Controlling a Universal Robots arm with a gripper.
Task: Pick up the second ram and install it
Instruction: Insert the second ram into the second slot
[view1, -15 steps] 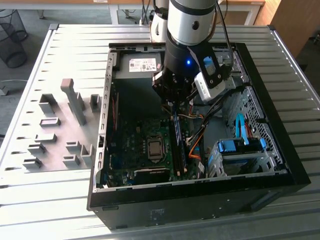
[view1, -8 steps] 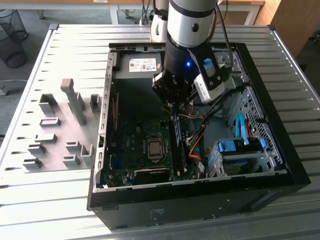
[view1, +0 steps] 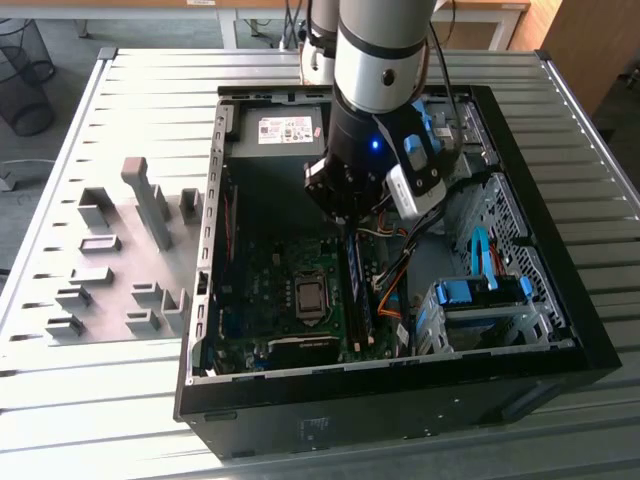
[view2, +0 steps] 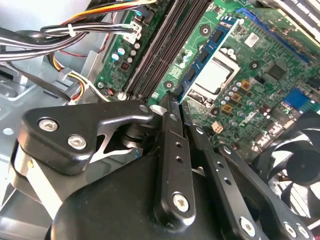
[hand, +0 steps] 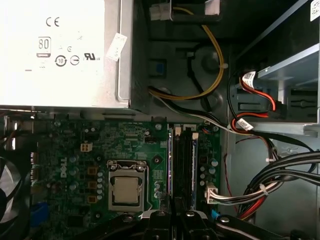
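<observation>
The power supply's white label carries a conformity mark, the number 80 in a box, and small round certification signs. The motherboard bears the white word "DELL".

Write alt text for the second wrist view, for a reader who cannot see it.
The black gripper holds the second ram, a thin blue stick with black chips, by one end, above the green motherboard beside its long black slots. The processor socket sits just behind the stick, and bundled cables run across the metal case.
</observation>
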